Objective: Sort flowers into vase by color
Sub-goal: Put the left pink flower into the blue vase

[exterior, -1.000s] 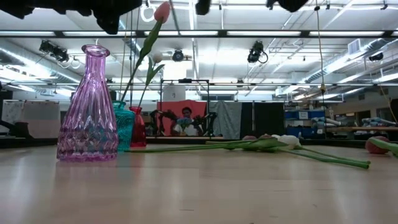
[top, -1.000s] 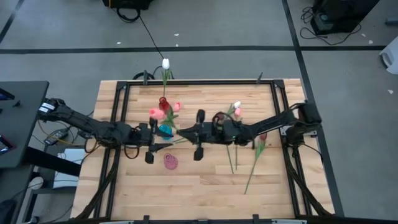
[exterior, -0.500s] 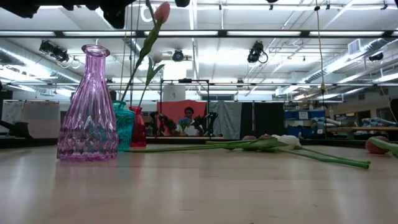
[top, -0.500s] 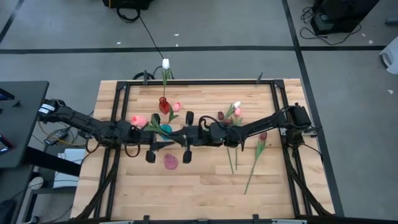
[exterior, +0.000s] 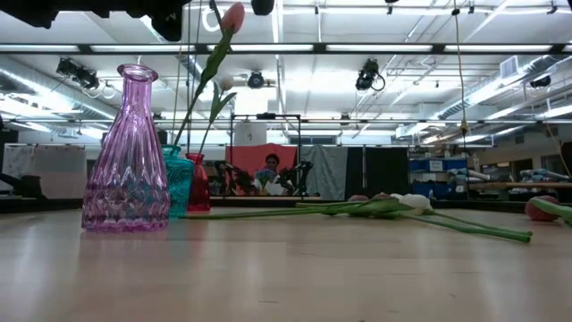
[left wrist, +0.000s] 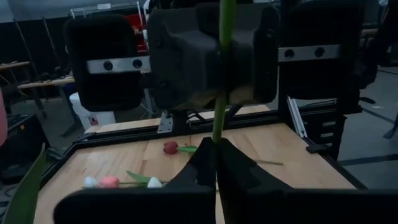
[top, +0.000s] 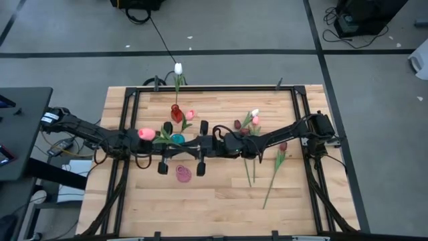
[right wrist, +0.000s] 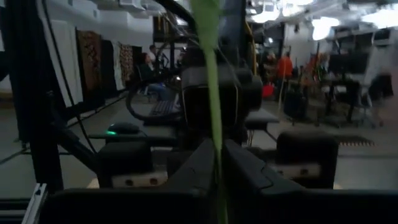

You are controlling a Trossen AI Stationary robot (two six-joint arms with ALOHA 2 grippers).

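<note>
A pink flower [top: 146, 134] is held in the air between my two grippers, which face each other over the table's middle. Its head shows over my left arm and its green stem [left wrist: 219, 106] runs between both pairs of fingers. My left gripper [top: 178, 148] is shut on the stem. Facing it, my right gripper [top: 190, 148] has its fingers close on the same stem [right wrist: 212, 93]. Below stand a purple vase [exterior: 125, 152], a teal vase [exterior: 180, 183] and a red vase [exterior: 199, 183]. A pink flower [exterior: 232, 16] stands in the teal vase. My left gripper pinches the green stem [left wrist: 217, 142] between its two fingers, which come level from the table's left and lie across it. The flower is lifted clear of the table. My right gripper has the same stem [right wrist: 216, 149] between its two fingers, level from the table's right and across it. A narrow dark gap shows beside the stem.
Several flowers [top: 254, 118] lie on the wood at the right, one dark red [top: 282, 146] with a long stem toward the near edge. A white flower [top: 178, 68] rises at the far edge. A black frame [top: 200, 89] runs around the table. A person [exterior: 268, 174] sits beyond.
My right gripper has carried the pink flower toward the table's left, up to my left gripper. The flower's head has gone from above the vases to over my left arm. My left gripper has closed its fingers on the stem.
</note>
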